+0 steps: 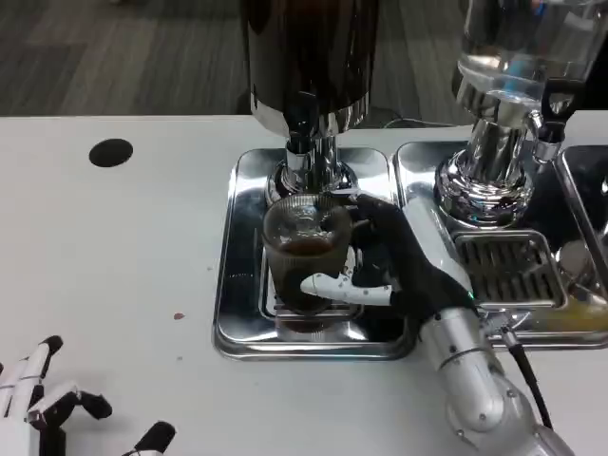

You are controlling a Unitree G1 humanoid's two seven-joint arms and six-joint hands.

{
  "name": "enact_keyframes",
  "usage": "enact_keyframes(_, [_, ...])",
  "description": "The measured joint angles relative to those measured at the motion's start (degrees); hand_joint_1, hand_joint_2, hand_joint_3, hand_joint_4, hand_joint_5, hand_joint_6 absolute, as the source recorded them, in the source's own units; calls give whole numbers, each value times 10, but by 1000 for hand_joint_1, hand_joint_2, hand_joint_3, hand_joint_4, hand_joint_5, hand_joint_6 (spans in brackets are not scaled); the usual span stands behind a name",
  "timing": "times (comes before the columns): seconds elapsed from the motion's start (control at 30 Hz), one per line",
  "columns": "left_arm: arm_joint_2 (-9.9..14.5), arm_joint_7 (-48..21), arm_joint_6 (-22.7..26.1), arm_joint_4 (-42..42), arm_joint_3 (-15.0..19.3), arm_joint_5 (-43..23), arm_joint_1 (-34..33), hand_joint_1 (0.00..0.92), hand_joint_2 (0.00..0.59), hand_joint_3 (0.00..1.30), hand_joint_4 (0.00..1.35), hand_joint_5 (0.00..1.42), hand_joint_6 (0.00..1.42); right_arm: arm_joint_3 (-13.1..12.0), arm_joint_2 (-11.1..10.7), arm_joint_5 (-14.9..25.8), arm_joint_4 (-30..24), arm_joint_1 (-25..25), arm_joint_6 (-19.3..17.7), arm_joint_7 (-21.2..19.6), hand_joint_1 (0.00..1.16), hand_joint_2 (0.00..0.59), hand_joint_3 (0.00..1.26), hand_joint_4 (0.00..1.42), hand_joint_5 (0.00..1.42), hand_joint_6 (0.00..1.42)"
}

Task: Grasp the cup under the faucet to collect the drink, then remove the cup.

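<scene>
The cup (306, 255) stands upright on the drip tray (237, 285), directly under the dark dispenser's faucet (302, 128), already holding dark drink. The right hand (380, 266) wraps it from the right; the left hand (47, 399) lies open, well apart on the counter (114, 247).

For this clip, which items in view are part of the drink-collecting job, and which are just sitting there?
Job: cup with dark drink, held by right hand; faucet above it; drip tray.
Bystanders: second dispenser, left hand waiting open, black hole in table.
</scene>
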Motion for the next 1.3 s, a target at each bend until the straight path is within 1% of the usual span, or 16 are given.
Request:
enact_keyframes(0.07, [0, 0, 0, 0, -1, 0, -2, 0, 130, 707, 107, 181, 92, -1, -3, 0, -4, 3, 0, 0, 857, 176, 635, 724, 624, 559])
enact_keyframes(0.37, [0, 0, 0, 3, -7, 2, -11, 0, 130, 704, 107, 181, 94, -10, -9, 0, -19, 17, -1, -1, 861, 178, 661, 754, 651, 573])
enact_keyframes(0.53, [0, 0, 0, 7, -11, 1, -14, 0, 131, 703, 107, 181, 95, -11, -13, -3, -26, 28, -7, -6, 868, 180, 674, 765, 663, 596])
enact_keyframes(0.63, [0, 0, 0, 8, -13, 1, -19, 0, 131, 703, 107, 181, 95, -11, -21, -10, -48, 45, -7, -6, 869, 180, 677, 766, 677, 599])
enact_keyframes(0.7, [0, 0, 0, 8, -16, 2, -25, 0, 131, 703, 107, 181, 95, -14, -31, -15, -72, 58, -8, -6, 869, 180, 683, 766, 682, 611])
enact_keyframes(0.93, [0, -5, 11, 9, -25, 19, -36, 0, 131, 702, 105, 181, 90, -21, -48, -27, -113, 83, -7, -7, 870, 180, 684, 776, 690, 621])
enact_keyframes(1.03, [0, -11, 11, 12, -29, 21, -48, 0, 139, 702, 97, 181, 84, -25, -59, -32, -160, 117, -6, -6, 872, 181, 684, 776, 690, 624])
enact_keyframes(1.2, [0, -13, 11, 16, -39, 21, -56, 0, 140, 702, 95, 181, 82, -37, -73, -34, -203, 156, -3, -4, 879, 183, 684, 784, 699, 630])
enact_keyframes(1.3, [0, -14, 11, 16, -43, 21, -58, 0, 141, 702, 95, 181, 81, -46, -76, -34, -227, 178, 1, -4, 880, 183, 684, 784, 699, 631])
